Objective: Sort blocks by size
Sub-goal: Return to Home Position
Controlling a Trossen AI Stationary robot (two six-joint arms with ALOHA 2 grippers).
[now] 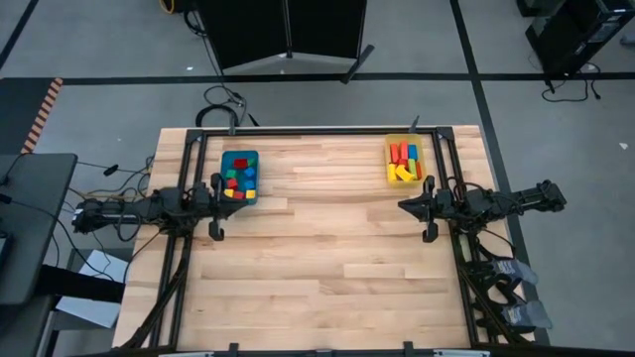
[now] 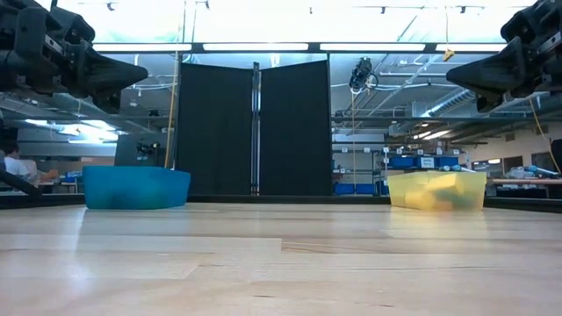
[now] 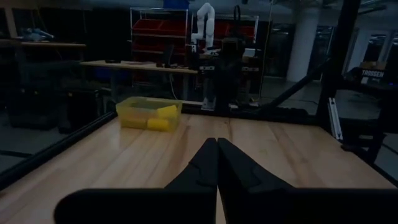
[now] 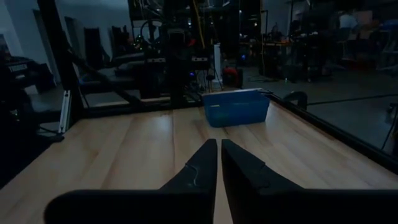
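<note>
Small red, green, blue and yellow blocks [image 1: 238, 177] lie in a blue bin [image 1: 226, 159] at the table's far left. Longer red and yellow blocks [image 1: 402, 162] lie in a yellow translucent bin [image 1: 389, 147] at the far right. My left gripper [image 3: 216, 142] is shut, held level above the table's left side, just nearside of the blue bin, pointing across toward the yellow bin [image 3: 148, 114]. My right gripper [image 4: 219, 143] is shut, held level at the right side [image 1: 402, 205], pointing toward the blue bin [image 4: 236, 107]. Both show high up in the low view [image 2: 140, 72] [image 2: 450, 75].
The bare wooden tabletop [image 1: 327, 258] stretches between the arms and toward the near edge. Black frame rails [image 1: 189, 169] [image 1: 446, 164] run along the left and right sides. A black partition [image 2: 255, 127] stands beyond the far edge. A person [image 2: 13, 165] sits in the room behind.
</note>
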